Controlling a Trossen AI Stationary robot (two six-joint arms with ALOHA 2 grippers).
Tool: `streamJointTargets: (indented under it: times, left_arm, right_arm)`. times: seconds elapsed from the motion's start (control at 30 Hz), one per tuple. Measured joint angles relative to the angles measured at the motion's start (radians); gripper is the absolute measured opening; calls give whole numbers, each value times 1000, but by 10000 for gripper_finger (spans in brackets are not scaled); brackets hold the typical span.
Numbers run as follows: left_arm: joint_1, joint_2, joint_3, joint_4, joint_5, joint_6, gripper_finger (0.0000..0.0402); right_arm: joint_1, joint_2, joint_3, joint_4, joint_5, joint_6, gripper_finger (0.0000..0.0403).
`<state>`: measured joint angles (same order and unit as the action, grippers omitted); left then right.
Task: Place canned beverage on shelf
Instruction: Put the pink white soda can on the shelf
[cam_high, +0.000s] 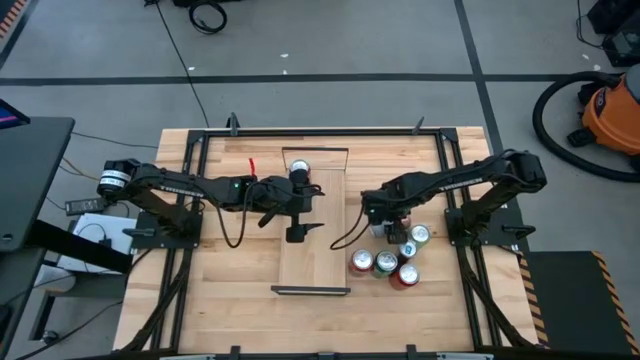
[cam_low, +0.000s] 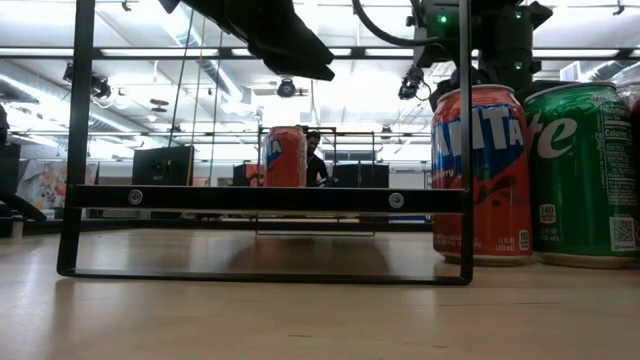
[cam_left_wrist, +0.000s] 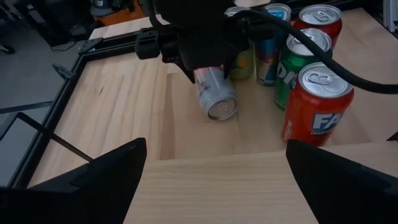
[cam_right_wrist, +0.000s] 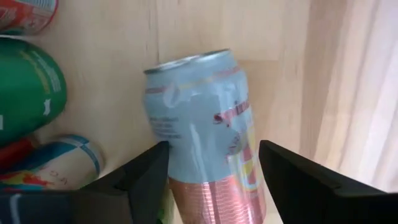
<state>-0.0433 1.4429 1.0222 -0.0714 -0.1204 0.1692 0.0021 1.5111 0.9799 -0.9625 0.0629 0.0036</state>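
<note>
Pale-blue can (cam_right_wrist: 202, 130) sits between the right gripper (cam_right_wrist: 211, 171) fingers, which have clamped it, tilted, just off the table beside the can cluster (cam_high: 392, 262). One red can (cam_low: 286, 156) already stands on the shelf (cam_high: 312, 265); carrying and placing remain. Left gripper (cam_left_wrist: 211, 177) gapes wide, empty, over the shelf.

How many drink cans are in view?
7: one can on the shelf's far end, a tilted can in the right gripper's fingers, five cans clustered on the table beside it. More may be hidden.
</note>
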Motion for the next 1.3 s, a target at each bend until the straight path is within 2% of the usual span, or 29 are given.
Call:
streamJointTargets:
  times: [0.23, 0.4, 0.57, 0.7, 1.07, 1.3]
  left_arm:
    - [0, 0, 0, 0, 0, 0, 398]
    - [0, 0, 0, -1, 0, 0, 398]
    - [0, 1, 0, -7, 0, 7, 398]
    - [0, 1, 0, -6, 0, 8, 398]
    - [0, 1, 0, -12, 0, 10, 398]
    - [0, 1, 0, -7, 0, 29, 398]
  right_arm:
    - [-17, -35, -3, -3, 30, 0, 261]
    - [-26, -6, -3, -3, 18, 1, 261]
    - [-23, 4, -3, -6, 61, -5, 261]
    - [-38, 4, -2, -4, 68, -62, 263]
    - [-90, 37, 0, 17, 15, -121, 347]
    - [-111, 126, 1, 12, 19, -140, 342]
